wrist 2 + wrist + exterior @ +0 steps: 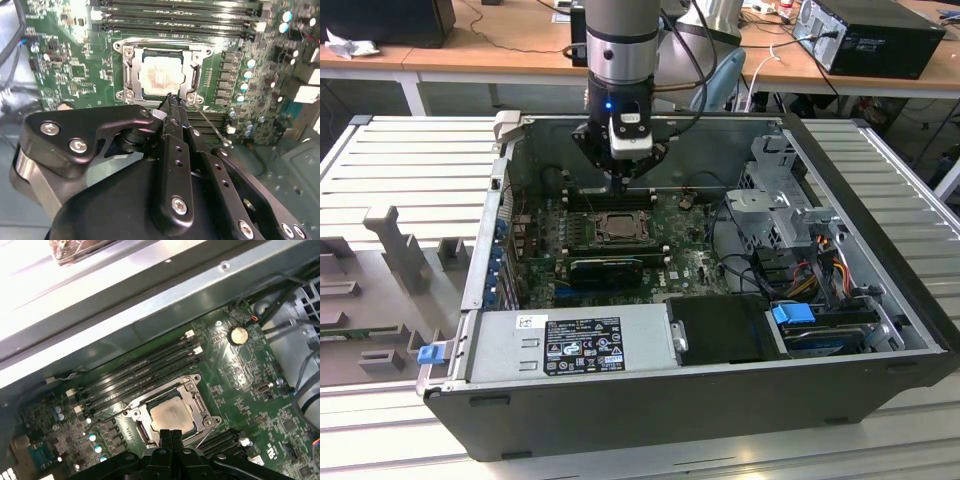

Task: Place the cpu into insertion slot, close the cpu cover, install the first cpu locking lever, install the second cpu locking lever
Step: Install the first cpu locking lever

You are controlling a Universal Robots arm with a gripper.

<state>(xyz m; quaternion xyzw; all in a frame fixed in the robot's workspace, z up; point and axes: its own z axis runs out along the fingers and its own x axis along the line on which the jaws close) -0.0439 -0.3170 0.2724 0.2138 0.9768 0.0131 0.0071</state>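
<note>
Wooden desks [500, 45] line the back of the workshop. On the ribbed metal table [410, 150] a grey moulded tray [390, 260] lies at the exterior view's left, beside an open black computer case [650, 410]. Over its green circuit board [695, 260] hangs the black gripper [623, 178], fingers [166, 440] pressed together and empty. Just beyond their tips the flat square silver-grey cpu [159, 75] sits in the black-framed insertion slot [162, 52], the thin silver metal cpu cover [129, 75] flat around it.

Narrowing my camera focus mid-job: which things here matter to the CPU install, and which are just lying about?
Job: cpu, cpu cover, gripper, shut, at the cover's edge.
Lying about: memory slots, coin battery, power supply.
</note>
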